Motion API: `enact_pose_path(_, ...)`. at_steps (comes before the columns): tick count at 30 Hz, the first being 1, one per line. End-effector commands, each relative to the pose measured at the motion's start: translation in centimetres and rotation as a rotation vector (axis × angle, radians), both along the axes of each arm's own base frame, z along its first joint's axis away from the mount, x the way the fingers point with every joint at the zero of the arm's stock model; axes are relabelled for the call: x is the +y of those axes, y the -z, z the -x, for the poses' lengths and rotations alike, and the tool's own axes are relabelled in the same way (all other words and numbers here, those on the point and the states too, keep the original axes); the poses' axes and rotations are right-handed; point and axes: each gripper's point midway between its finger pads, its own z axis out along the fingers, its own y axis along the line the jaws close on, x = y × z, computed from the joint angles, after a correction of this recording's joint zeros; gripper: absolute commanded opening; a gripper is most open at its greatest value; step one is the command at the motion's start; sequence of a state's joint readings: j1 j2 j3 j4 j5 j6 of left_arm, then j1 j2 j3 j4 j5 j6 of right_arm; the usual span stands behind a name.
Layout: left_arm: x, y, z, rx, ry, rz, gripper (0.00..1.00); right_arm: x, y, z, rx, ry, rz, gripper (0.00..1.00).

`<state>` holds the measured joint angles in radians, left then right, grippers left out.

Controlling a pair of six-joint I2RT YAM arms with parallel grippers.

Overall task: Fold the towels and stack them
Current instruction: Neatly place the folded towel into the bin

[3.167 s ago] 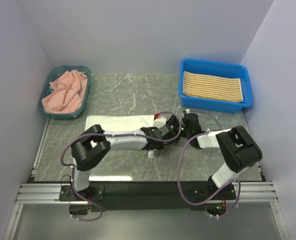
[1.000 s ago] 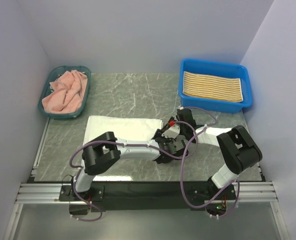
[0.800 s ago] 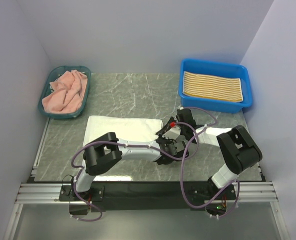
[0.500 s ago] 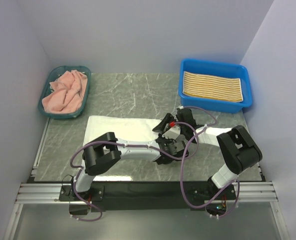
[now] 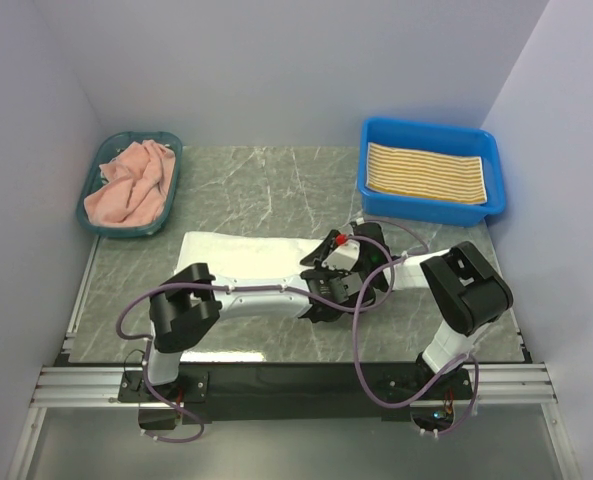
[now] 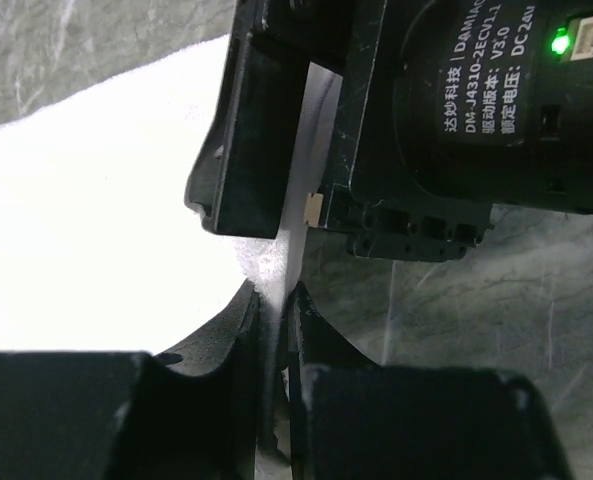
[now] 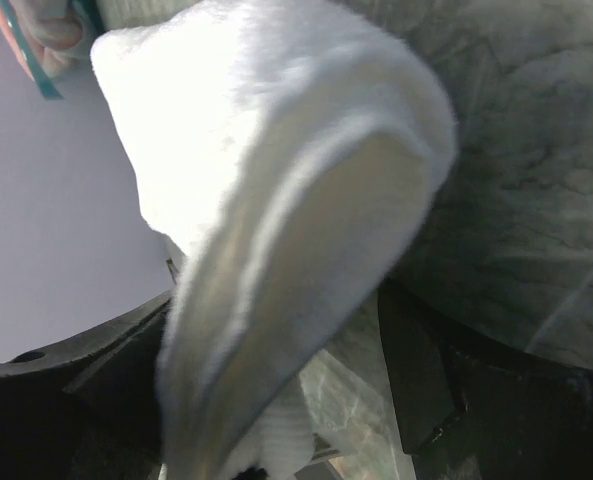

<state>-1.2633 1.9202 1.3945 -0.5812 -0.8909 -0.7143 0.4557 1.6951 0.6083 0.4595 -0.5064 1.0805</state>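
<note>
A plain white towel lies lengthwise on the marble table, with my left arm stretched over it. My left gripper is shut on the towel's right edge; the left wrist view shows the cloth pinched between its jaws. My right gripper is open around the same end, right beside the left one, and shows in the left wrist view. In the right wrist view the towel rises folded out of its jaws. A salmon pink towel lies crumpled at the far left. A folded yellow-and-white striped towel lies at the far right. The dark striped towel is out of view.
The pink towel sits in a teal basket at the far left corner. The yellow striped towel lies in a blue bin at the far right. Walls close in the table on the left, back and right.
Both grippers, at the white towel's right end, have shifted slightly left and away from me. My left arm's elbow has swung to the left. The right end of the towel has lifted.
</note>
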Motion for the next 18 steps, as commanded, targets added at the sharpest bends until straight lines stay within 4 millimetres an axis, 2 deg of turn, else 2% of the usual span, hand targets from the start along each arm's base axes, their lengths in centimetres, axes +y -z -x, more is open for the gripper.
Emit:
enact_pose_path(1,-1.3,-1.2,-0.4,0.0,0.009,0.071,0.01,1.0,-1.4,-0.4,-0.056,-0.02,-0.041,0.75)
enact_pose_path(5,-2.4,-0.8,-0.6,0.019,0.011,0.081,0.01,0.8,-1.9,-0.6,-0.068,-0.004,-0.043,0.68)
enact_pose_path(8,-2.9,-0.4,-0.7,0.039,0.013,0.09,0.01,0.9,-2.1,-0.6,-0.066,-0.004,-0.05,0.58)
enact_pose_path(10,-3.3,-0.4,-0.7,0.06,0.019,0.116,0.03,0.8,-2.2,-0.7,-0.071,-0.001,-0.047,0.46)
enact_pose_path(11,-3.4,-0.5,-0.6,0.067,0.023,0.13,0.11,0.7,-2.0,-0.7,-0.071,0.0,-0.041,0.38)
enact_pose_path(12,-3.5,-0.6,-0.5,0.073,0.027,0.14,0.17,0.6,-2.0,-0.8,-0.078,0.003,-0.036,0.22)
enact_pose_path(13,-3.7,-1.1,-0.5,0.079,0.026,0.168,0.23,0.6,-1.9,-0.9,-0.076,0.002,-0.028,0.14)
enact_pose_path(14,-3.6,-1.2,-0.4,0.085,0.027,0.179,0.37,0.4,-1.8,-1.0,-0.087,-0.005,-0.011,0.07)
enact_pose_path(15,-3.7,-1.3,-0.3,0.091,0.033,0.192,0.44,0.5,-2.1,-1.4,-0.099,-0.012,-0.005,0.0)
enact_pose_path(16,-3.5,-1.7,-0.1,0.106,0.037,0.215,0.52,0.0,-1.8,-1.5,-0.09,-0.009,0.015,0.0)
enact_pose_path(17,-3.5,-1.9,0.0,0.114,0.039,0.232,0.65,-0.2,-1.7,-1.7,-0.111,-0.022,0.037,0.0)
enact_pose_path(18,-3.5,-2.2,0.1,0.124,0.048,0.254,0.69,-0.3,-2.3,-2.4,-0.141,-0.028,0.048,0.0)
